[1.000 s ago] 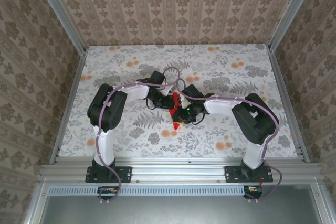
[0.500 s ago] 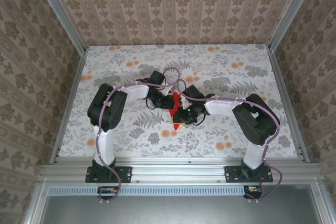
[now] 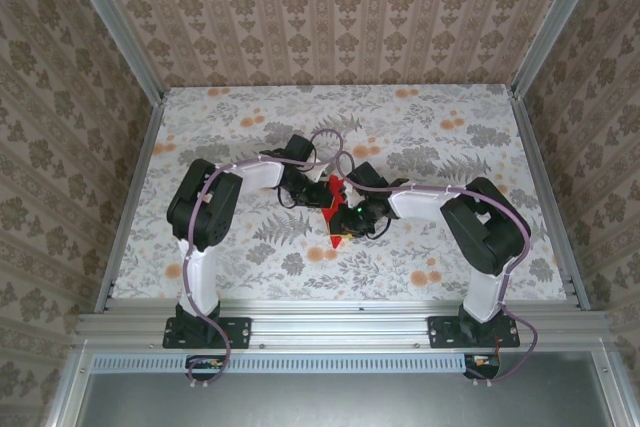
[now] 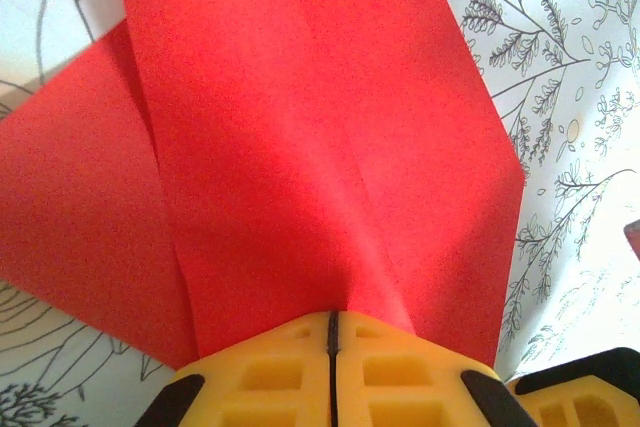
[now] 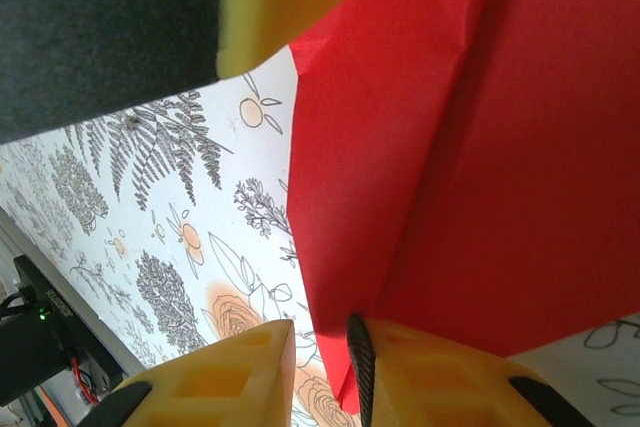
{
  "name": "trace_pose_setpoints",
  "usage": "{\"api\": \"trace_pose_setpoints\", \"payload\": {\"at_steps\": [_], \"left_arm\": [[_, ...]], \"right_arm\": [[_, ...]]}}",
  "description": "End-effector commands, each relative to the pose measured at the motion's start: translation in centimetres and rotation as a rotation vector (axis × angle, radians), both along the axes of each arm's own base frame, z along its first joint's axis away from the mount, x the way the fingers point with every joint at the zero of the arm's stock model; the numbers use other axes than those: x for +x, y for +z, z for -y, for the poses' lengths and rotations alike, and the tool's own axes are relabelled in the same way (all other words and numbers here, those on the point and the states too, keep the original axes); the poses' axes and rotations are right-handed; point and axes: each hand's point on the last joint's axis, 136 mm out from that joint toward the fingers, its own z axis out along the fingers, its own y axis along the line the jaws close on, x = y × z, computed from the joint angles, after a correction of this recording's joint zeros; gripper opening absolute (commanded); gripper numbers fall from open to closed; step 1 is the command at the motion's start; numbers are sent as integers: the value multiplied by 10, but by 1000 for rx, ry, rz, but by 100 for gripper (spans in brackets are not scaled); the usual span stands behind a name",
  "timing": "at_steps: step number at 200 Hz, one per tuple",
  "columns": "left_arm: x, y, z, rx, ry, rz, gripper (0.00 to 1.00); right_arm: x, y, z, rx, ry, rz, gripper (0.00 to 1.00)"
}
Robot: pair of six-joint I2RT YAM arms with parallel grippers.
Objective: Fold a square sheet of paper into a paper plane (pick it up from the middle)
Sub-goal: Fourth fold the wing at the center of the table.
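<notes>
Left wrist: paper plane (image 4: 300,147), floral tabletop (image 4: 560,97)

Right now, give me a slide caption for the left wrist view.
Left gripper shut on the creased red paper, floral table behind it.

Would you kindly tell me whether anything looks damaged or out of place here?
Nothing stands out: the red paper is creased along its folds but shows no tear, and the left hand is shut on its edge.

Creased bright red paper (image 3: 329,197), mostly obscured
From above the fingers (image 3: 344,218) cover much of it; both wrist views cut off its edges
</notes>
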Motion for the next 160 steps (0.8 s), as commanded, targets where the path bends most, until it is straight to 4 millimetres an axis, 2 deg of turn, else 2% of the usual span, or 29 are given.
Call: {"api": "trace_pose_setpoints", "payload": {"at_steps": [1, 160], "left_arm": [[-26, -64, -48, 251, 12, -106, 8], [-26, -65, -49, 253, 10, -111, 8]], "right_arm": [[1, 2, -9, 21, 16, -9, 26], [1, 3, -19, 30, 36, -9, 24]]}}
